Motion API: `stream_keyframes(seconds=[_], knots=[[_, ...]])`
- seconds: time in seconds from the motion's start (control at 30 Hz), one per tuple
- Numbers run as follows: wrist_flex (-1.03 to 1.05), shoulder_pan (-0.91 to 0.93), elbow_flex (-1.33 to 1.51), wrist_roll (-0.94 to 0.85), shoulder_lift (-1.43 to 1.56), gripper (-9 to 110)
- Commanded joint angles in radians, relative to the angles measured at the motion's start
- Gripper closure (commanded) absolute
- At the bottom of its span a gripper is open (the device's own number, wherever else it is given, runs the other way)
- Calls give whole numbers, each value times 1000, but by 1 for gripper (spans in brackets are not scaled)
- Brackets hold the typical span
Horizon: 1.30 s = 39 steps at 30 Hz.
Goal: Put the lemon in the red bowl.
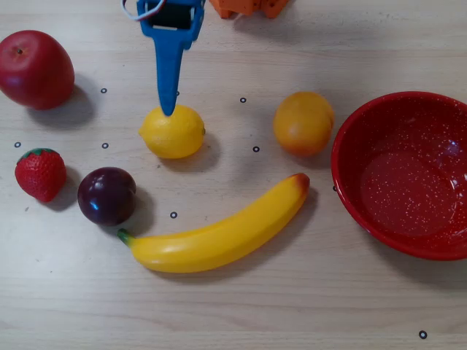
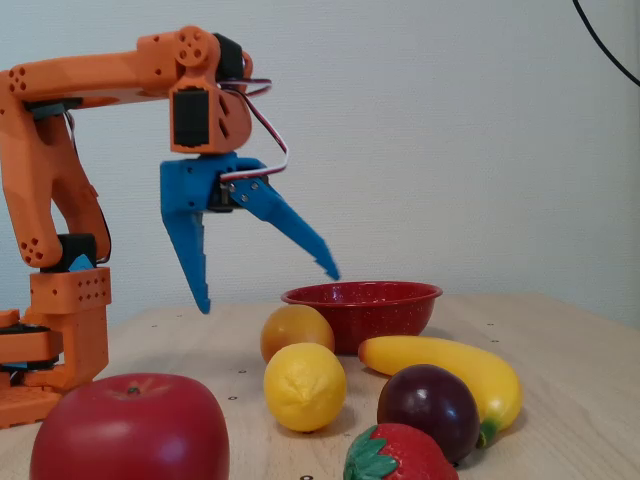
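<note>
Looks like the approach step: gripper (image 2: 268, 292) hangs just short of the lemon (image 1: 172, 132), fingers spread wide, holding nothing. Next it needs to move further out over the lemon, then drop down around it.

A red apple (image 1: 35, 69) sits at the top left of the overhead view, well apart from the other fruit. Below it, a strawberry (image 1: 41, 173) lies just beside a dark purple plum (image 1: 106, 195). A long yellow banana (image 1: 219, 237) curves across the light wooden table (image 1: 233, 313), its green stem end near the plum, perhaps touching it. An orange (image 1: 303, 122) rests above the banana's reddish tip. Small black ring marks (image 1: 174, 215) dot the tabletop.
</note>
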Motion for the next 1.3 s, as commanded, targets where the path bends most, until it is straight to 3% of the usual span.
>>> stream_keyframes(seconds=[0.0,0.37,1.27], knots=[[-51,-29,-41,43,14,47],[-229,-20,-8,80,-94,41],[-433,-5,15,144,-302,43]])
